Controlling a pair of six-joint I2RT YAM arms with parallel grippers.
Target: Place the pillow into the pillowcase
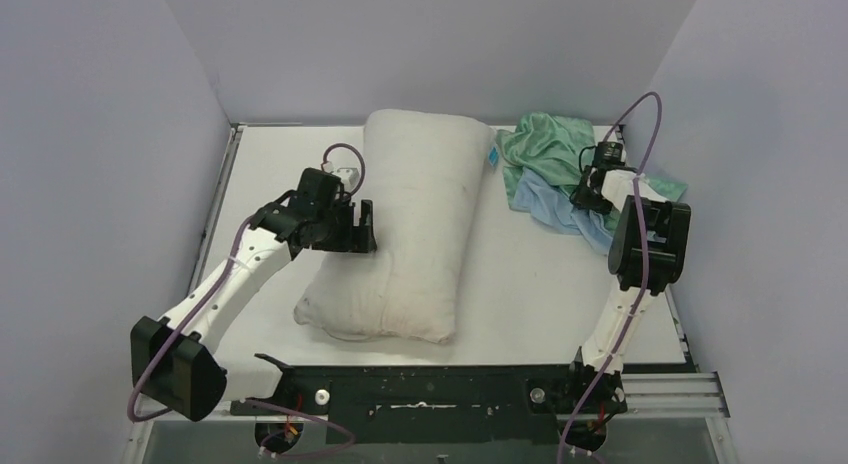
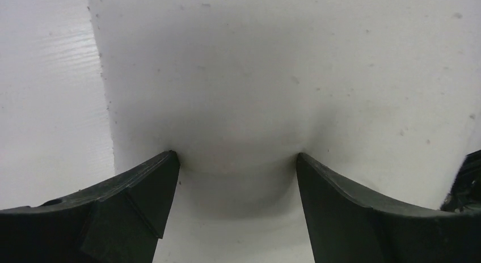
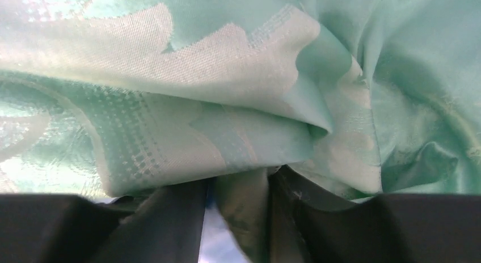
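1. My left tool (image 2: 236, 158) stands wide apart and holds nothing. Its two tips press into the side of the pillow (image 1: 420, 214), whose cloth bulges between them.
2. The pillow lies bare on the surface (image 1: 530, 294), directly ahead of that tool, with no part of it inside any cloth.
3. My right tool (image 3: 235, 183) stands narrow, with a fold of the pillowcase (image 1: 545, 154) pinched between its tips. The shiny teal face fills everything ahead of it.
4. The pillowcase sits in a crumpled heap under and beyond the right tool, teal over light blue. It is just beside the far end of the pillow, on that tool's left. I cannot tell where its mouth is.
5. I judge the task barely begun, since nothing is sheathed yet. Left to do: find and spread the opening, bring it to one end of the pillow, and draw it along the whole length.
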